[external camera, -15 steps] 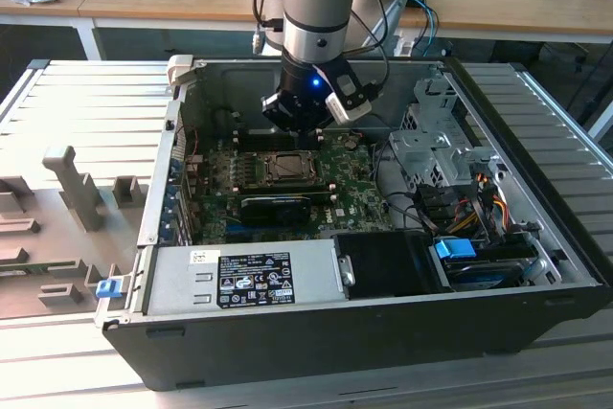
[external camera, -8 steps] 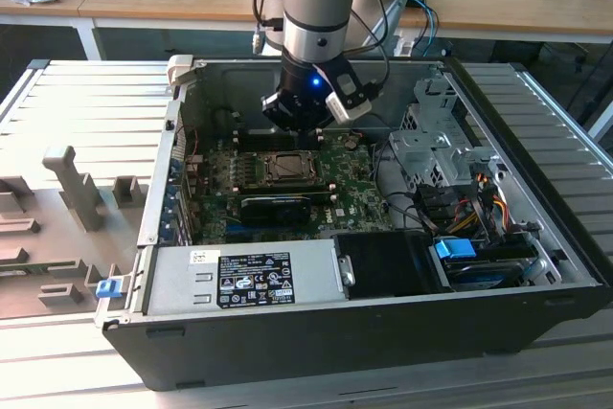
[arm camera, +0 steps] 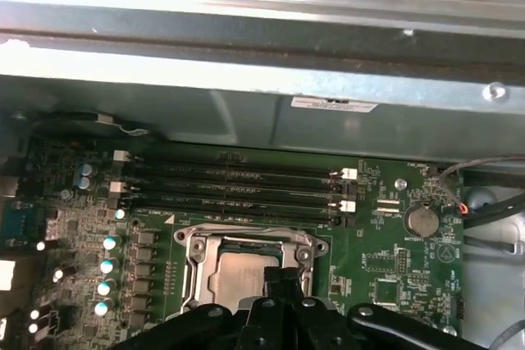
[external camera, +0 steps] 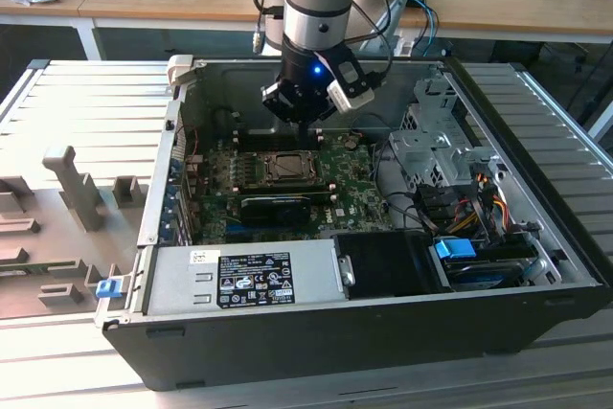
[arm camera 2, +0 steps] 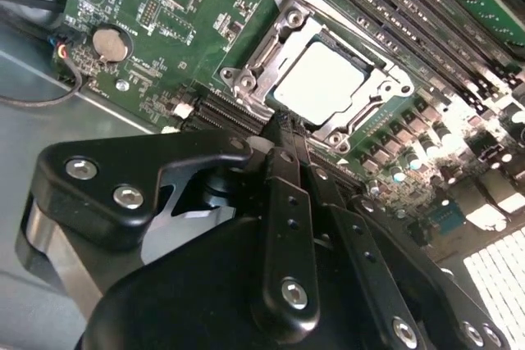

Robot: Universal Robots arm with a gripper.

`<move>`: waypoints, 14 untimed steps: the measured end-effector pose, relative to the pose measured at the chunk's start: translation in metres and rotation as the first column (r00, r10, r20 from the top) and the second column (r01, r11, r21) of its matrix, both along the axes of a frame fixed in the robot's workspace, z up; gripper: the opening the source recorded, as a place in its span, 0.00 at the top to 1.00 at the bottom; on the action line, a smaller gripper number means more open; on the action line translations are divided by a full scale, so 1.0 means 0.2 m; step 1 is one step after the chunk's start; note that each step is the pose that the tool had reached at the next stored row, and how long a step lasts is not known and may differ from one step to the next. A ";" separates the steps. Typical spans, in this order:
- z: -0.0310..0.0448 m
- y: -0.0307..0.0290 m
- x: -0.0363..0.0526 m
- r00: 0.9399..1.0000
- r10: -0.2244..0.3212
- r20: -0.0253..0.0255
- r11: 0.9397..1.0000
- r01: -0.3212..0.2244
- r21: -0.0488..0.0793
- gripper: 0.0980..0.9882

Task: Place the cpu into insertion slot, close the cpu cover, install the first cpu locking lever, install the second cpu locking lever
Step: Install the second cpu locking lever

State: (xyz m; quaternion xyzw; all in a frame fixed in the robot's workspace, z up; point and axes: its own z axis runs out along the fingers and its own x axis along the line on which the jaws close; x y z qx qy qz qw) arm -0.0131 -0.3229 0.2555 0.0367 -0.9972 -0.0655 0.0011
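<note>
Exterior view's left shows grooved grey fixture blocks (external camera: 67, 198) on the desk (external camera: 57, 122), then the open computer case (external camera: 383, 332) with its green motherboard (external camera: 345, 184) lying flat so the arm can reach straight down. The gripper (external camera: 305, 126) hangs just above the insertion slot (external camera: 287, 170), near the middle of the board. In both wrist views the cpu (arm camera 2: 320, 79) already sits in the slot, with the cpu cover (arm camera 2: 385, 67) down around it as a silvery frame. The fingers (arm camera 2: 287, 161) are pressed together, holding nothing, tips near the socket's edge, likely to work a locking lever. Farther right lie a drive cage (external camera: 431, 141) and bundled cables (external camera: 479, 208).
</note>
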 end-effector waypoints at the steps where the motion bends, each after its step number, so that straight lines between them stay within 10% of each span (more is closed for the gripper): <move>1: 0.004 -0.002 0.000 1.000 0.000 0.000 1.000 0.000 0.000 0.99; 14: 0.005 -0.060 0.000 1.000 0.000 0.000 1.000 0.000 0.000 0.99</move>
